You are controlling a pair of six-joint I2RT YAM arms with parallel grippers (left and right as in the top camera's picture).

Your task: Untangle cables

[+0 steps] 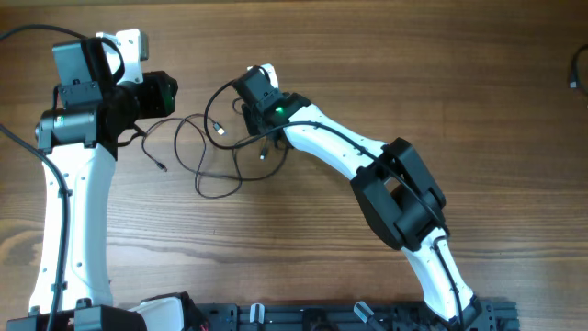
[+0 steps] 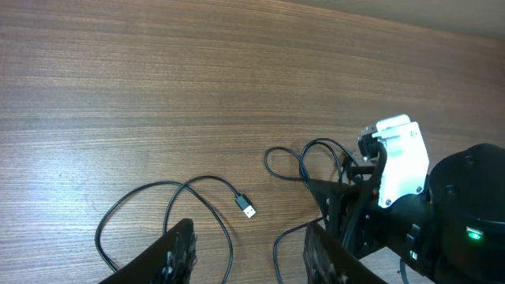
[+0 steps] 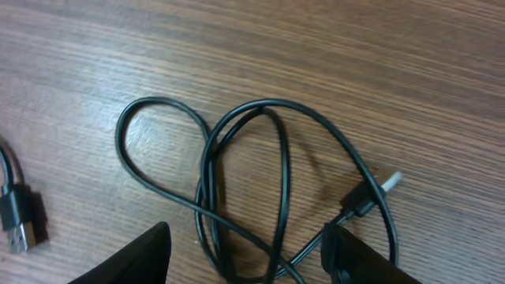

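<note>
The bench [image 1: 386,55] is brown wood with a fine grain running along its length, matte and evenly lit, and it fills nearly every view. A pale strip [image 2: 450,14] shows past its far edge in the left wrist view, and a dark rail [image 1: 367,317] runs along its near edge in the overhead view. The cables [image 3: 207,162] lie flat on the wood between the two arms, as loose, overlapping black loops. One USB plug [image 2: 247,209] rests on bare wood, and a pale-tipped plug [image 3: 371,193] sits at the rim of a loop. The left gripper [image 2: 251,237] hangs high above the bench with its jaws released, a strand passing across the gap between them but not pinched. The right gripper [image 3: 248,237] is over the crossed loops, its jaws likewise spread apart and grasping nothing.
</note>
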